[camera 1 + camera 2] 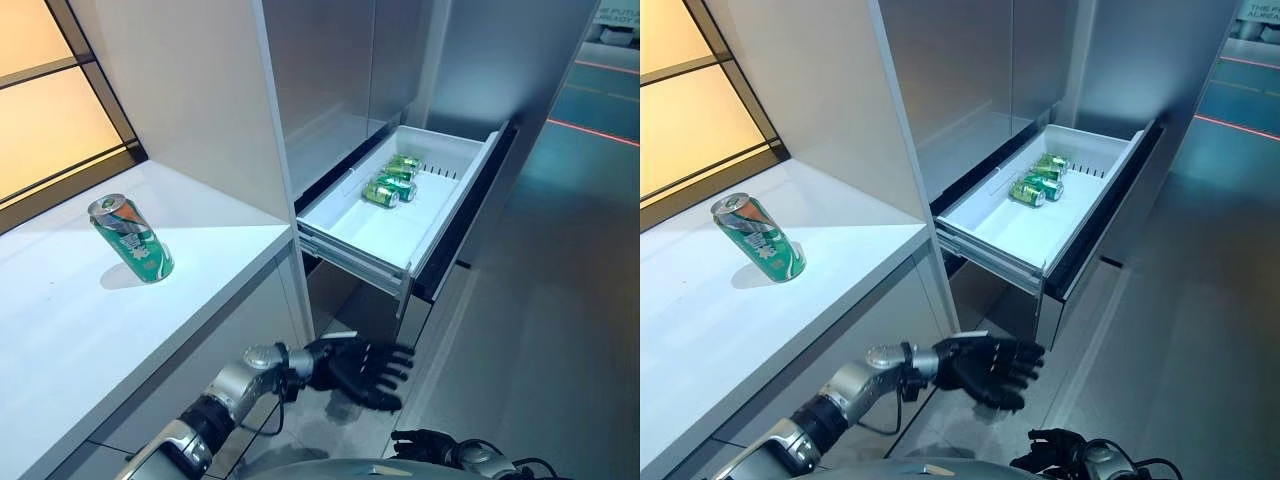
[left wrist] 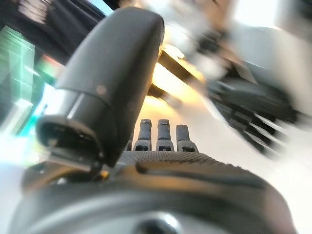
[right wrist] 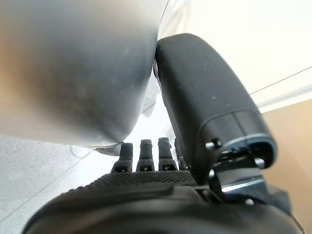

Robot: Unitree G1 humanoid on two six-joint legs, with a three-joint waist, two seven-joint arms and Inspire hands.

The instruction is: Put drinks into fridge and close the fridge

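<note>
A green can (image 1: 131, 239) stands upright on the white counter (image 1: 90, 320) at the left. Green cans (image 1: 392, 180) lie in the white fridge drawer (image 1: 380, 232), which is pulled out. My left hand (image 1: 365, 371) hangs below the counter's edge, in front of the drawer, with fingers spread and holding nothing; in its wrist view the fingers (image 2: 158, 136) are straight. My right hand (image 1: 432, 444) shows at the bottom edge, low and idle; in its wrist view the fingers (image 3: 146, 155) are straight and hold nothing.
Tall grey fridge doors (image 1: 340, 70) rise behind the drawer. A lit window (image 1: 50, 100) lies behind the counter. Grey floor (image 1: 560, 330) stretches to the right, with red lines (image 1: 595, 130) farther off.
</note>
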